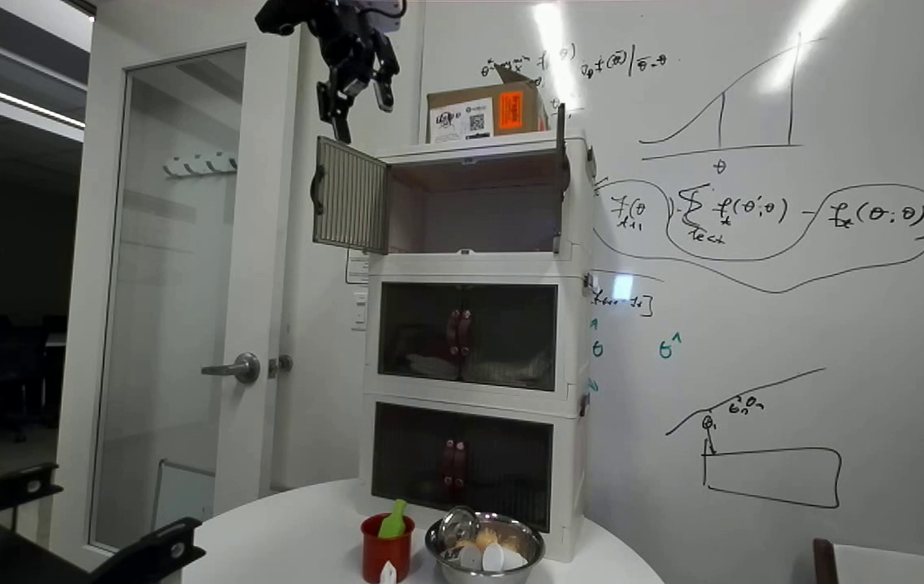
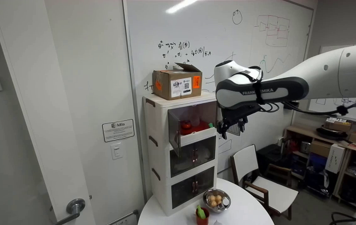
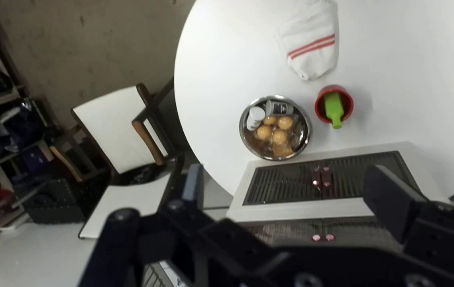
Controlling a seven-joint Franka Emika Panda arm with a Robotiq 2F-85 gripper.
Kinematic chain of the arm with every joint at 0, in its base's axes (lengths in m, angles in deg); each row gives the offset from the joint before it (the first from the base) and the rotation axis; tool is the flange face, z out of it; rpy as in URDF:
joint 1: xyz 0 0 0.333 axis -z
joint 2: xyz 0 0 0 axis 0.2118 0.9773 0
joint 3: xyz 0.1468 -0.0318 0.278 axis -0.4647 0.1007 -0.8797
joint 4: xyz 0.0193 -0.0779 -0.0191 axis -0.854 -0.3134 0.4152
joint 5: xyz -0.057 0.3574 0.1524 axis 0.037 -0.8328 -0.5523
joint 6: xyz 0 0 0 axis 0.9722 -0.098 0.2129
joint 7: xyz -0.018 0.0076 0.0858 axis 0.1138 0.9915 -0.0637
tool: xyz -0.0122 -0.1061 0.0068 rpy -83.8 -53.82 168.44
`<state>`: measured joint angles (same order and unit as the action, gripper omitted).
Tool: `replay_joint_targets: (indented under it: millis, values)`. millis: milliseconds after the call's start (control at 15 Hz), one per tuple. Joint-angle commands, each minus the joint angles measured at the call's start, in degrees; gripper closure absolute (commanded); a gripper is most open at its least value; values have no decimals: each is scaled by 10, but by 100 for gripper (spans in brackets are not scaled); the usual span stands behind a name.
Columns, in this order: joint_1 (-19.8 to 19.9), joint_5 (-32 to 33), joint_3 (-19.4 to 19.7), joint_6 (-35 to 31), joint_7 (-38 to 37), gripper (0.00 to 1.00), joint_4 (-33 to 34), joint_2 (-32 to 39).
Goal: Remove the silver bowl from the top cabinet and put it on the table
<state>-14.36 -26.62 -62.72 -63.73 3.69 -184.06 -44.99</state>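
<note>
Top cabinet: both doors swung out; in an exterior view red things show inside, too small to name.
Tool: fingers spread wide apart and pointing down, in front of the top cabinet, well above the desk.
Silver bowl: upright on the desk, near the bottom doors, which are closed.
In the bowl: tan balls, a white bottle, a jar with a printed label.
Red cup: just beside the bowl, a green utensil tilted in it.
Towel: white, red-striped, on the desk near the cup.
Cardboard box: on top of the cabinet, a flap raised.
Chair: beside the desk.
</note>
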Motion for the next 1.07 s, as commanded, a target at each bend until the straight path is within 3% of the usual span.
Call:
replay_joint_targets:
  millis: [0,400,467,600,1000]
  values:
    - [18,3,17,-136,70,0,-103,-78]
    - [25,-56,64,-355,173,0,-213,-152]
    - [43,-40,36,-303,143,0,-169,-111]
    - [44,-55,46,-336,164,0,-193,-131]
    - [43,-58,47,-341,167,0,-204,-142]
